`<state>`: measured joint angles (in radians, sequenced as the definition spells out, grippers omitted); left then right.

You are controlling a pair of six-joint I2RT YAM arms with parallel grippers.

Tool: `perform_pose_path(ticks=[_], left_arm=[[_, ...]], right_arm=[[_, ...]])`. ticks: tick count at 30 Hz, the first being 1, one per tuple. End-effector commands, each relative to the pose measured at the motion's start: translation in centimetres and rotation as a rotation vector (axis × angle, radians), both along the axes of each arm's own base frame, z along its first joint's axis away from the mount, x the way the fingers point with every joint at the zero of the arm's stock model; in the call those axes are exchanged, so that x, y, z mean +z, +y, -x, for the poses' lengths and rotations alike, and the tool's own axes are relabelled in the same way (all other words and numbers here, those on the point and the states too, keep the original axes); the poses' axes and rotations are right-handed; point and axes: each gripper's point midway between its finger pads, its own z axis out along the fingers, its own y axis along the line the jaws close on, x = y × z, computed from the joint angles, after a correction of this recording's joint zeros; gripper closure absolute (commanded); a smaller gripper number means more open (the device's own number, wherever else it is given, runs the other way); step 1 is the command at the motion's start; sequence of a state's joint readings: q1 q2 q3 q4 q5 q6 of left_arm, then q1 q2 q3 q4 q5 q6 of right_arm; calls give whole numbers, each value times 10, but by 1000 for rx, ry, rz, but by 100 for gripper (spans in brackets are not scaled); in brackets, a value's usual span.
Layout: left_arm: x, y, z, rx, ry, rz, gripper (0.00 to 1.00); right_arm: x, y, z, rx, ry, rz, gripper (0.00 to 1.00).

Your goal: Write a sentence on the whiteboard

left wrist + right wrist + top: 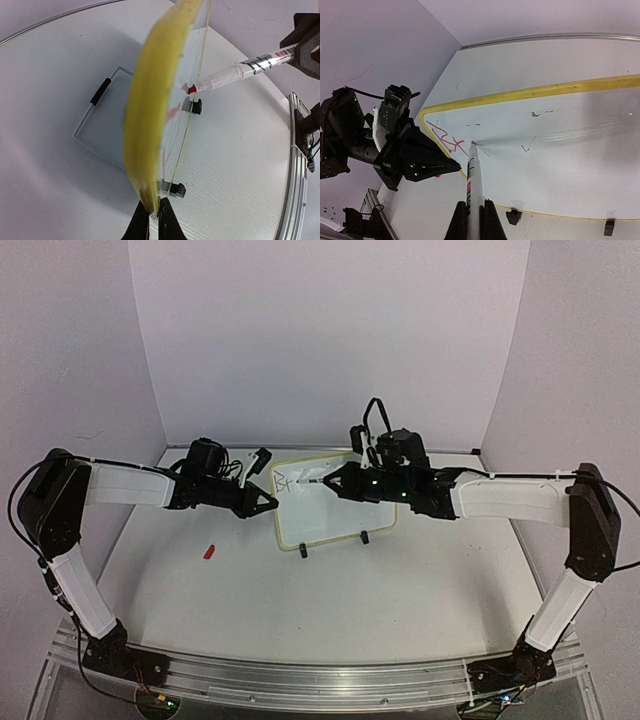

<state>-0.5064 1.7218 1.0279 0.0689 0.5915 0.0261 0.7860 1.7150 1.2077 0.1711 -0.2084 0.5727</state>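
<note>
The whiteboard [335,515] stands near the table's [240,600] back edge, its left rim pinched by the left gripper [272,503]. The right gripper [340,483] clamps a marker [318,480] pointing left, tip on the board just right of the sentence's [445,140] first red letters. Only the right wrist view shows them clearly.

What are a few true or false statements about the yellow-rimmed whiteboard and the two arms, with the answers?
1. The left gripper pinches the rim of the small yellow-rimmed whiteboard. True.
2. The right gripper is empty. False: it grips a white red-tipped marker touching the board.
3. Writing fills the board. False: only a few red strokes, near one corner.
4. A small red piece lies on the white table. True.
</note>
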Motion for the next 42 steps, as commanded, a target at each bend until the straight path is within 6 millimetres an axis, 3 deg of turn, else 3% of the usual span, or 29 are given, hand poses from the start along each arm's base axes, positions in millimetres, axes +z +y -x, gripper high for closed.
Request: perform_pose_path(ticks=[1, 12, 24, 33, 42], left_arm=[[4, 6, -15, 48, -44, -46, 100], [3, 6, -14, 50, -45, -49, 100], [4, 6, -15, 50, -49, -49, 100], [3, 6, -16, 51, -47, -48, 100], [5, 6, -16, 51, -51, -48, 100]], right_arm=[[-6, -4, 0, -13, 15, 4, 100], [-1, -1, 2, 10, 18, -11, 100], [32, 3, 14, 76, -13, -55, 100], [53, -6, 3, 7, -86, -50, 100], [51, 2, -7, 5, -94, -41, 100]])
